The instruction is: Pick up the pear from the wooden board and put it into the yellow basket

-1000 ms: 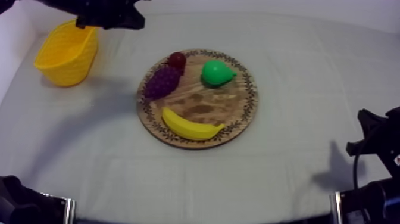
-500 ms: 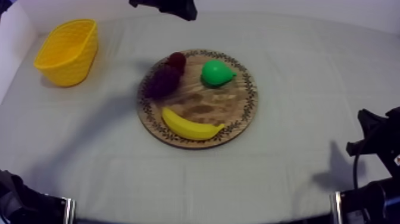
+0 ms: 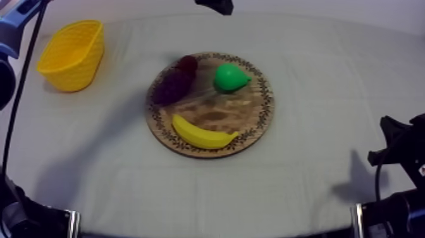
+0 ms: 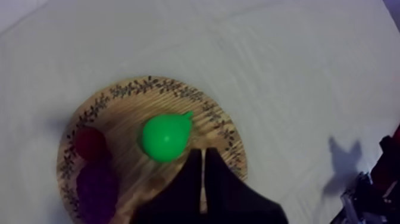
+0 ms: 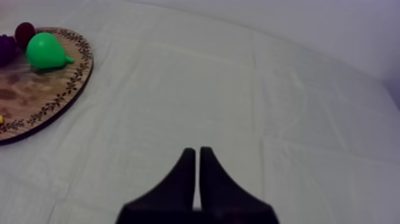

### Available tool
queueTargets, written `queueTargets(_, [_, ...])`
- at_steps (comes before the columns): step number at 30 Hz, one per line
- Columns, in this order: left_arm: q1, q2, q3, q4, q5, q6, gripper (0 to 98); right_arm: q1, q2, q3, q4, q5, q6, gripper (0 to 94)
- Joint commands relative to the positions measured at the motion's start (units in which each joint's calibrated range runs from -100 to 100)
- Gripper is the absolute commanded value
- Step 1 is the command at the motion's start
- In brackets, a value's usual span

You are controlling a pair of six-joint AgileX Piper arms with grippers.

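The green pear (image 3: 230,76) lies on the far right part of the round wooden board (image 3: 253,114), stalk end pointing right. My left gripper (image 3: 215,5) hangs high over the table's far edge, just beyond the board. In the left wrist view its fingers lie together as a narrow wedge (image 4: 202,156), shut on nothing, right beside the pear (image 4: 165,136) on the board (image 4: 149,85). The yellow basket (image 3: 71,54) stands at the far left. My right gripper (image 5: 197,152) is shut, low over bare cloth, with the pear (image 5: 44,50) far off.
Purple grapes (image 3: 171,87) and a small red fruit (image 3: 187,63) sit on the board's far left part, and a banana (image 3: 201,133) lies along its near rim. My right arm (image 3: 395,145) rests at the near right edge. Bare cloth lies between board and basket.
My left gripper has travelled right along the far edge, from over the basket to beyond the board near the pear. The right arm and the fruit have not moved.
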Motion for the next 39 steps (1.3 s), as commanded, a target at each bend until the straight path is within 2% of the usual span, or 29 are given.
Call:
queueTargets(1, [0.27,1.07,-1.59,0.24,0.10,-8.61,0.0,0.00,-0.02,0.00,-0.01,0.01,-0.02,0.4])
queueTargets(5, [1.05,3.17,-3.84,0.67,1.55,-19.14,0.1,0.00,-0.02,0.00,-0.01,0.01,-0.02,0.4])
queueTargets(8, [1.53,4.21,-4.70,1.09,2.27,-25.25,1.4,0.00,-0.02,0.00,-0.01,0.01,-0.02,0.4])
queueTargets(11, [1.76,4.81,-4.90,1.20,2.54,-29.43,3.8,0.00,-0.02,0.00,-0.01,0.01,-0.02,0.4])
queueTargets(14, [1.36,5.07,-4.73,1.19,3.46,-31.77,8.4,0.00,-0.02,0.00,-0.01,0.01,-0.02,0.4])
queueTargets(17, [0.47,4.79,-4.55,1.82,4.85,-32.81,13.9,0.00,-0.02,0.00,-0.01,0.01,-0.02,0.4])
queueTargets(22, [-0.80,4.06,-3.30,2.06,6.40,-33.43,30.8,0.00,-0.02,0.00,-0.01,0.01,-0.02,0.4])
queueTargets(29, [-1.82,3.79,-1.66,0.99,9.89,-31.07,60.0,0.00,-0.02,0.00,-0.01,0.01,-0.02,0.4])
queueTargets(39, [-1.38,3.48,-0.09,-0.26,10.72,-28.09,87.0,0.00,-0.02,0.00,-0.01,0.01,-0.02,0.4])
